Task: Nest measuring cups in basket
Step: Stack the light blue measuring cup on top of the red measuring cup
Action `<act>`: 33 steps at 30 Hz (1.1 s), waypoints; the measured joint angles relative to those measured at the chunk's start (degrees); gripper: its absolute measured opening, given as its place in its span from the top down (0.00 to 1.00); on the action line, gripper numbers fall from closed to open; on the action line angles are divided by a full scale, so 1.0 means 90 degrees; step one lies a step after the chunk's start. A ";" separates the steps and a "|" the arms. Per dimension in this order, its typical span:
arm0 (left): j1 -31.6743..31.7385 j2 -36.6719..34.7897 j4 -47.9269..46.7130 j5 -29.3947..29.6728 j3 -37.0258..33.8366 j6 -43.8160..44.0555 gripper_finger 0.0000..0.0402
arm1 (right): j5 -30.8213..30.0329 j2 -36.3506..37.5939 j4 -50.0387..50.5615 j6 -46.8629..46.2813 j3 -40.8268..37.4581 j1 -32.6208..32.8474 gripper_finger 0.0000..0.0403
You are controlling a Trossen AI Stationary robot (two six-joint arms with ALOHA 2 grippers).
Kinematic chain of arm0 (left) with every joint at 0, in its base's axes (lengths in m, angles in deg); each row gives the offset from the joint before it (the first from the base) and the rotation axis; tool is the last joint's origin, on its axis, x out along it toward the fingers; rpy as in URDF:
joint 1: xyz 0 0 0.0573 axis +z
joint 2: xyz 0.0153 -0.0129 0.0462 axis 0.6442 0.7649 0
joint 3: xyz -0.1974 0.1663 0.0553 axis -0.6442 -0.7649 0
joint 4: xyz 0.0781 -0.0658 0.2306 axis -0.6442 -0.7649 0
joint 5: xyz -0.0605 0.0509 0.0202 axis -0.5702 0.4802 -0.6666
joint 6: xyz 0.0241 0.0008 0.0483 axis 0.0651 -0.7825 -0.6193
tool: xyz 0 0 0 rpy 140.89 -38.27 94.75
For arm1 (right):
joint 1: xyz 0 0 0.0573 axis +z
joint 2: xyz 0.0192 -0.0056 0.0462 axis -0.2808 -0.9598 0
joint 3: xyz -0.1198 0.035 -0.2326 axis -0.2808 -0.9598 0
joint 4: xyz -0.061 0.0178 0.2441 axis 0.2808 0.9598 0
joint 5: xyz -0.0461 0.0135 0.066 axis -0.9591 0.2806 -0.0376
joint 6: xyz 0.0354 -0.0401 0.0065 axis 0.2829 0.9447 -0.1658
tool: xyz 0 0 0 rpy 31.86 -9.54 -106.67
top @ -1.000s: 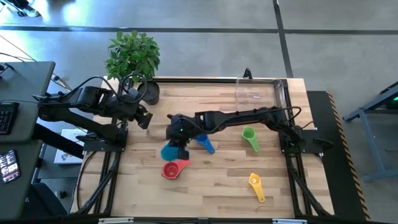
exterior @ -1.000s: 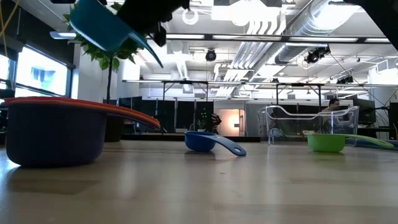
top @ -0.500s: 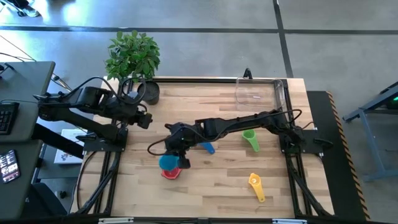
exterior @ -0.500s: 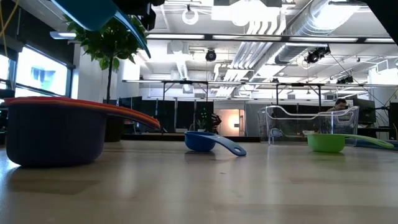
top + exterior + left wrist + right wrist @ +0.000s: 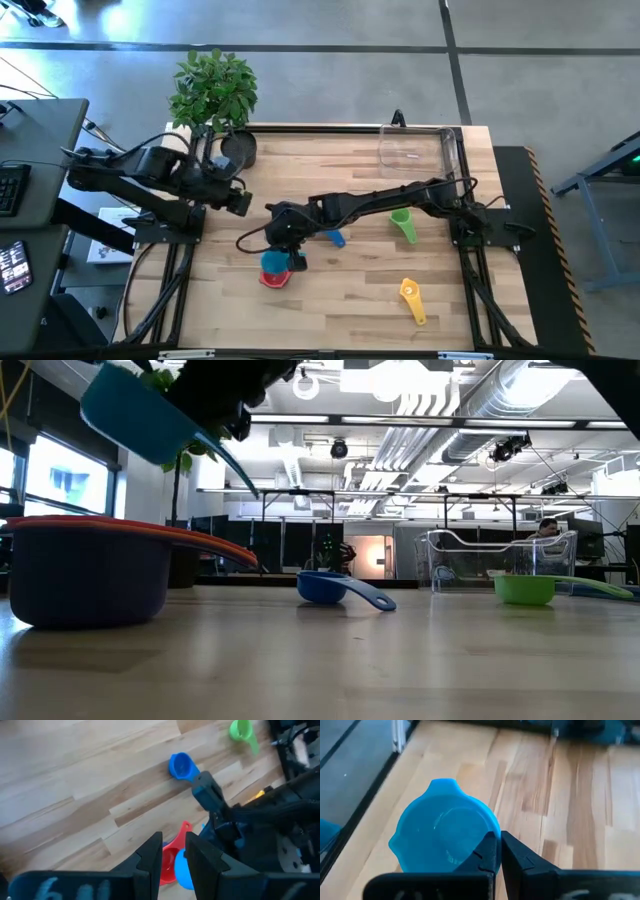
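My right gripper is shut on the teal cup and holds it in the air above the red cup. In the low view the red cup's rim sits nested in a dark purple cup standing on the table. The blue cup, green cup and yellow cup lie apart on the wood. The clear basket stands at the far right edge. My left gripper hovers open left of the stack, holding nothing. My right gripper pinches the teal cup between its two fingers at the rim side where the handle joins the bowl; the fingers hide most of that spot. The cup is lifted clear and tilted, its bowl to one side and its handle tip pointing down.
A black plant pot with a leafy plant stands at the far left corner. The right arm stretches across the table's middle, above the blue cup. Bare wood lies along the near edge between the stack and the yellow cup.
My right gripper carried the teal cup from beside the blue cup toward the near edge, over the red cup. The cup first rose, then came down lower and tipped more. My left gripper shifted a little toward the table's middle.
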 joint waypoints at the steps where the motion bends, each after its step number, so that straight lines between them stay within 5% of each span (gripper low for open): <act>1: -0.0034 0.0057 -0.0013 0.0004 -0.0001 0.0000 0.82 | -0.0015 -0.0005 0.0124 -0.0057 -0.0005 0.0005 1.00; 17: -0.0424 0.0696 -0.0158 -0.0028 0.0001 -0.0108 0.82 | -0.0431 0.0002 0.1907 -0.0183 0.0770 0.0180 1.00; 25: -0.0497 0.0703 -0.0124 -0.0028 0.0001 -0.0054 0.82 | -0.0329 -0.0014 0.0518 0.0046 0.0679 0.0349 1.00; 33: -0.0494 0.0706 -0.0115 -0.0028 0.0001 -0.0057 0.82 | -0.0331 -0.0415 0.0557 -0.0393 0.0656 0.0354 1.00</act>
